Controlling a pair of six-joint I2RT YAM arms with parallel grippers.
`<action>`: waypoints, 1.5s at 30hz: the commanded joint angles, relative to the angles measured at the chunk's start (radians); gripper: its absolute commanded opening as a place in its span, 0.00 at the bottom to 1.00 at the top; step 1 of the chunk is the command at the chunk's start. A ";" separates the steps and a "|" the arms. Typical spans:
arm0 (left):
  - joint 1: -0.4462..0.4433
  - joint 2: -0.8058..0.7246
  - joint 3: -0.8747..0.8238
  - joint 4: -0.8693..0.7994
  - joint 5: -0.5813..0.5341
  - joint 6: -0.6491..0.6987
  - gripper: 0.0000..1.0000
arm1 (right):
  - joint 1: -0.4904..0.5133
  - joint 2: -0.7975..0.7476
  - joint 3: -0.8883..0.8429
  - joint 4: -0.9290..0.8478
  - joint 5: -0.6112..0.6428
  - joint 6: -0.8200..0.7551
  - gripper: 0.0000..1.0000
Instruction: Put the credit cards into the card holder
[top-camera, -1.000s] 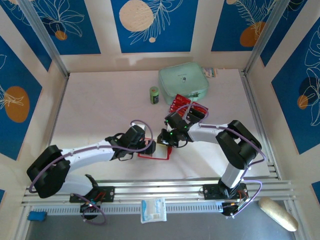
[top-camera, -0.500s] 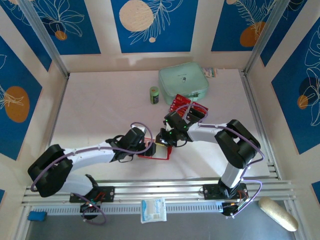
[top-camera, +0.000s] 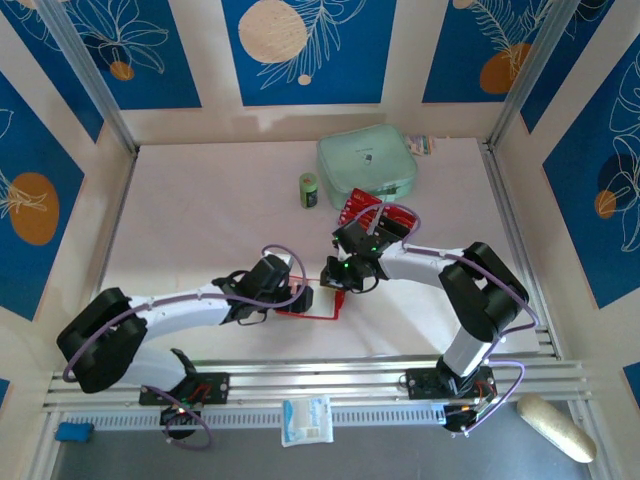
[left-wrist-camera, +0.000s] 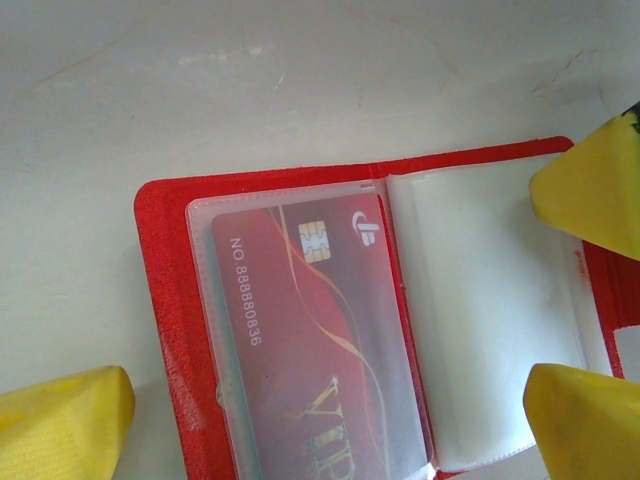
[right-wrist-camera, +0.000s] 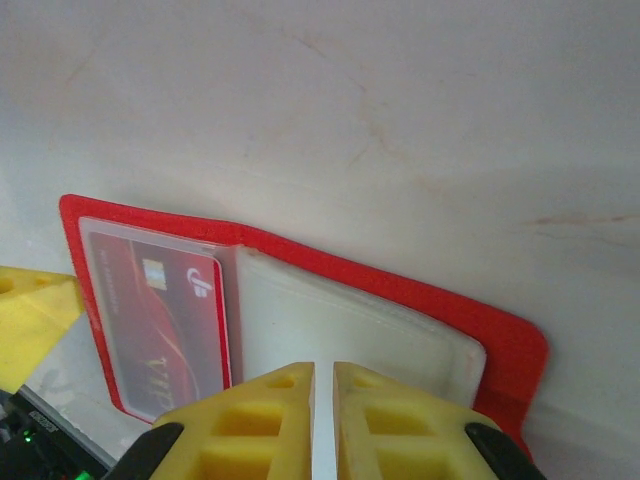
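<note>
Two grippers meet over the card holder (top-camera: 320, 312), which lies open on the white table (top-camera: 190, 210) at front centre, near the rail at the table's near edge but apart from it. Open surface extends to the left and toward the back-left corner. Panelled walls close the left, back and right sides. At the back, a mint-green pouch (top-camera: 367, 165) stands with a small green cylinder (top-camera: 309, 190) just to its left. The remaining credit cards (top-camera: 355, 208), red and black, lie just in front of the pouch, partly crossed by the right arm's cable.

Left wrist view: the left gripper (left-wrist-camera: 330, 390) stands fully spread, its yellow fingers (left-wrist-camera: 60, 420) flanking the holder, with nothing between them gripped. One red credit card (left-wrist-camera: 310, 340) sits inside the left clear pocket, chip uppermost. The right pocket (left-wrist-camera: 480, 310) is pale and holds no card. A further yellow finger enters over that pocket's upper right corner.

Right wrist view: the right gripper (right-wrist-camera: 322, 370) is closed to a thin slit directly above the pale right pocket. A pale strip shows in the slit, but whether anything is pinched cannot be told. The holder's red border (right-wrist-camera: 500, 340) lies flat on the table.
</note>
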 joint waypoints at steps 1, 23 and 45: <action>-0.011 0.008 -0.001 0.011 0.008 0.002 1.00 | -0.002 0.014 -0.002 -0.028 0.018 -0.025 0.14; -0.023 0.050 0.013 0.017 0.006 0.008 1.00 | 0.026 0.093 0.016 0.094 -0.108 0.047 0.11; -0.026 0.084 -0.038 0.058 -0.001 -0.001 0.83 | -0.002 -0.050 -0.081 0.123 -0.077 0.100 0.45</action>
